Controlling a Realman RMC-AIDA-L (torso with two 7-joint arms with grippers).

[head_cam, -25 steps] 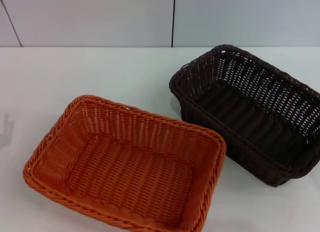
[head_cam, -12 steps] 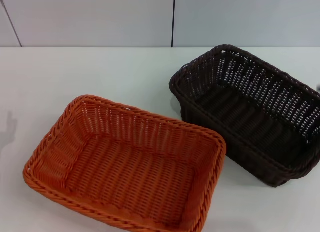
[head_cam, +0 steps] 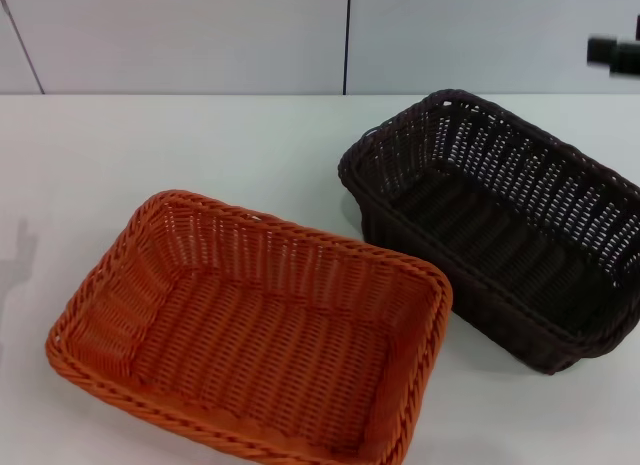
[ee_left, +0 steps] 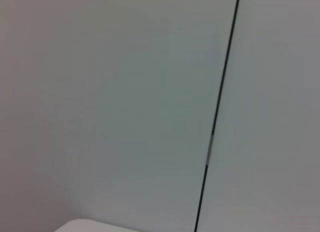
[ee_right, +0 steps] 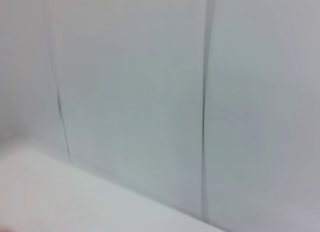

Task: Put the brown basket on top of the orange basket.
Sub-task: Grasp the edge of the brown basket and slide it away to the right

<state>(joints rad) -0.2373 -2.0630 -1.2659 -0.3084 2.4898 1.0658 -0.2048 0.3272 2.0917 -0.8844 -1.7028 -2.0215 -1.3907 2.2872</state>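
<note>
**Brown basket and orange basket side by side, right gripper at the frame's edge**

The brown basket [head_cam: 495,225], a dark chocolate-brown rectangular woven wicker-style basket with open-weave sides and a braided rim, sits upright on the white table [head_cam: 200,145] at about 2 o'clock in the head view. It holds nothing. The orange basket [head_cam: 255,330], a bright orange rectangular woven basket with flared sides and a braided rim, sits upright at about 7 o'clock, also with nothing in it. Its far right corner lies just beside the brown basket's near long side; whether the two rims touch there cannot be told. Neither basket is stacked on the other.

The right gripper [head_cam: 615,53] shows only as a blurred dark shape at about 2 o'clock at the edge of the head view, raised above the table and beyond the brown basket's far end, apart from it. Whether it is spread or pressed together cannot be told.

Both wrist views show only the pale wall panels [ee_left: 125,102] with dark seams and a sliver of table.
</note>
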